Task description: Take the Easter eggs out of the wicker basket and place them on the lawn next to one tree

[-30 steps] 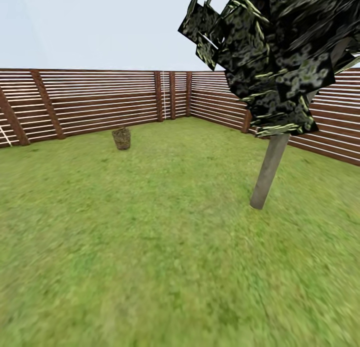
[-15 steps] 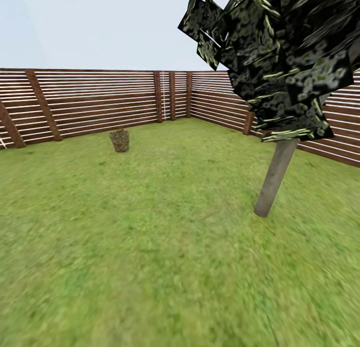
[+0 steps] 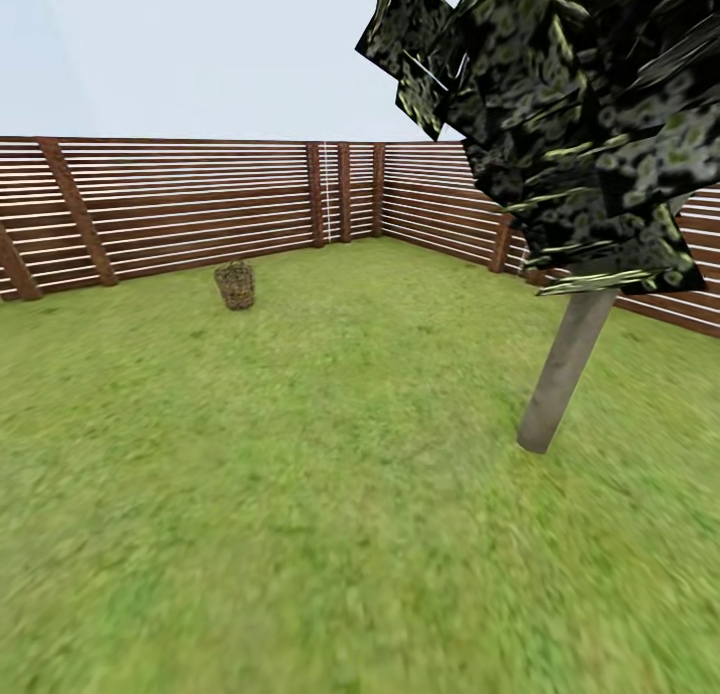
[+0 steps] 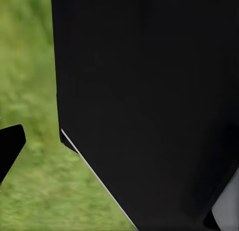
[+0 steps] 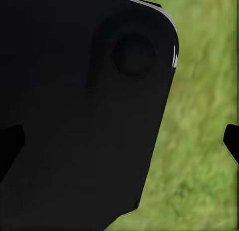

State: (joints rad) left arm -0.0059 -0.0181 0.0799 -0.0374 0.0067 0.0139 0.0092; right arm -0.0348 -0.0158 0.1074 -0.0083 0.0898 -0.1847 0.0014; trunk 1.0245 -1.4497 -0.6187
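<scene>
Nothing is done yet, I judge: the wicker basket (image 3: 236,285) stands far off at eleven o'clock on the lawn (image 3: 330,494), the tree (image 3: 563,374) at two, and I cannot tell my pincers' spread.

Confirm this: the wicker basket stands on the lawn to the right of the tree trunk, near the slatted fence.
Not quite: the head view shows the wicker basket on the lawn to the left of the tree trunk, near the slatted fence.
</scene>
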